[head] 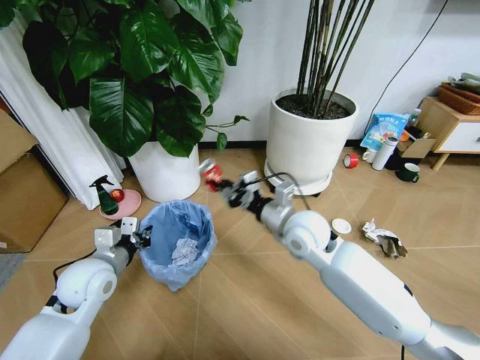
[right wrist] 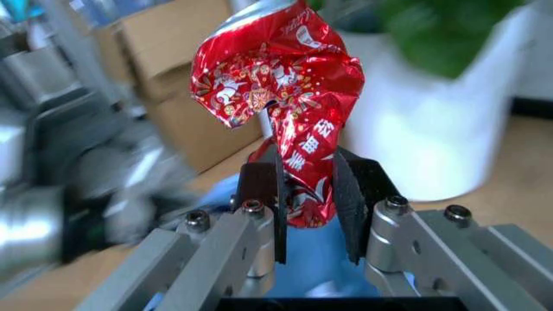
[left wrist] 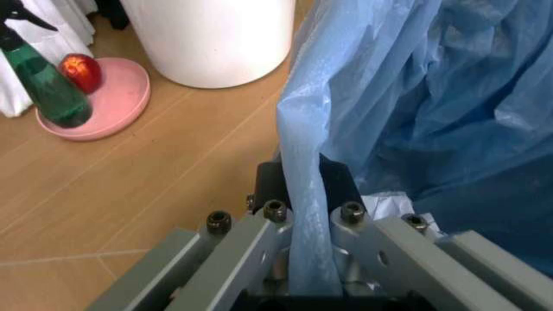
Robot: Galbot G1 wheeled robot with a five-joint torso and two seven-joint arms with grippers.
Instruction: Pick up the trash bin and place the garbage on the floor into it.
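Observation:
The trash bin [head: 178, 244], lined with a crinkled light blue bag [left wrist: 415, 97], is in front of me at the lower left. My left gripper [head: 136, 235] is shut on its near-left rim, and the bag film runs between the fingers [left wrist: 302, 194]. Crumpled white paper [head: 184, 251] lies inside the bin. My right gripper [head: 225, 186] is shut on a crushed red can [head: 211, 174] [right wrist: 285, 84], held in the air just above and behind the bin's far rim. On the floor [head: 247, 300] to the right lie a white round lid [head: 341, 226] and crumpled white paper with a dark wrapper [head: 384, 239].
Two big white plant pots [head: 163, 171] [head: 309, 139] stand behind the bin. A green spray bottle and a red fruit sit on a pink dish [head: 122, 203] at the left. A red tape roll [head: 350, 160], white bottle [head: 386, 152] and dark mug [head: 408, 172] sit near a low wooden cabinet [head: 450, 124].

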